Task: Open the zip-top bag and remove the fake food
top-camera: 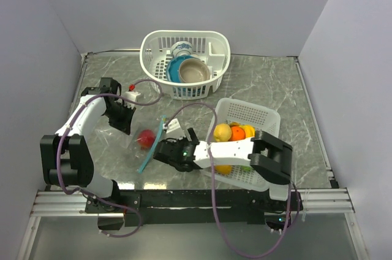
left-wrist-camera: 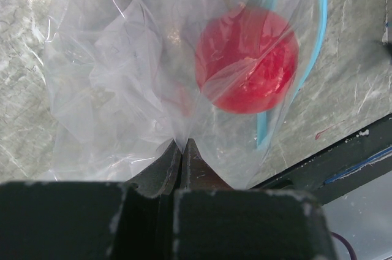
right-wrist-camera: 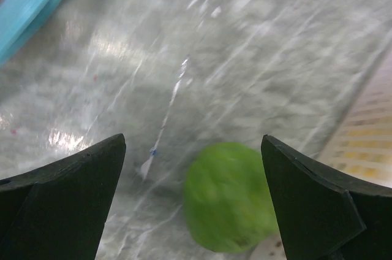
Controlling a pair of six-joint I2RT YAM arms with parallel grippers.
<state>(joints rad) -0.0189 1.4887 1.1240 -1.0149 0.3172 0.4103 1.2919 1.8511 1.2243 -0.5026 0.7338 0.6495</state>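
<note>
- The top external camera sits high behind the arm bases and looks down and forward. It is far enough to take in the whole table and both arms.
- The left wrist camera looks along the closed fingers of the left gripper. It is very near the zip-top bag pinched at their tips, with the red fruit just beyond them, to the right.
- The right wrist camera looks out between the wide-spread fingers of the right gripper, low over the marble. A blurred green piece lies ahead between them.
- All three views share the bag's teal zip strip.
</note>
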